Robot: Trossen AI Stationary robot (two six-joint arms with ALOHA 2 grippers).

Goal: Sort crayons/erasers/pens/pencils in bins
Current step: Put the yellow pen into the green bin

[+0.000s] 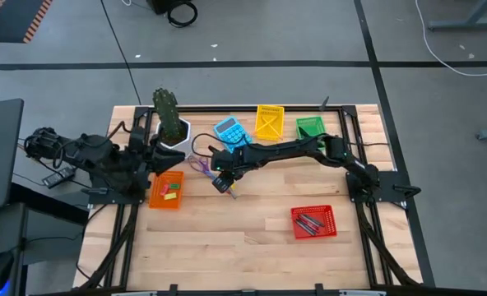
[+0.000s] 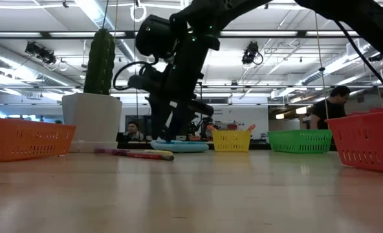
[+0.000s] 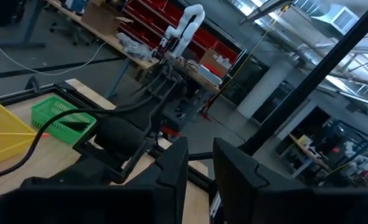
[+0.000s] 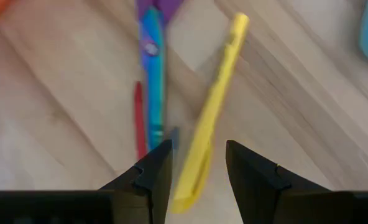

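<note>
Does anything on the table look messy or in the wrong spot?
Yes. A yellow stick lies slanted on the bare wood beside the purple-handled scissors and a thin red stick, none of them in a bin. The open right gripper hangs just above them. The scissors, calculator and cactus pot are not sorting items either.

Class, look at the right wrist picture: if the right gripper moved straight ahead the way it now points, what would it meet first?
Most likely the yellow stick, which runs into the gap of the open right gripper. The scissors lie just beside it; depth is hard to judge.
</note>
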